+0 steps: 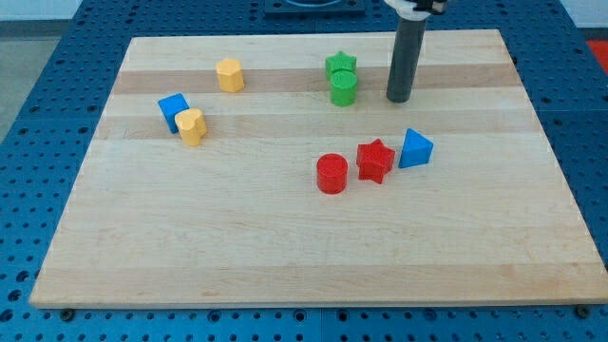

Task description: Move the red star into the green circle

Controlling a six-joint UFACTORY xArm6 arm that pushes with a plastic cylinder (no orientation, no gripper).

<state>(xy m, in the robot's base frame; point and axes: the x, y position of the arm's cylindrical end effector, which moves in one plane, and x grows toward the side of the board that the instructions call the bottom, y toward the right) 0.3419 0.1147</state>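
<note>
The red star (375, 161) lies right of the board's middle, between a red circle (332, 174) on its left and a blue triangle (414, 149) on its right. The green circle (343, 88) stands near the view's top, touching a green star (340, 66) just above it. My tip (398, 99) rests on the board to the right of the green circle, apart from it, and above the red star.
A yellow hexagon (229, 74) sits at the upper left. A blue cube (173, 110) and a yellow heart (192, 125) touch each other at the left. The wooden board (190, 247) lies on a blue perforated table.
</note>
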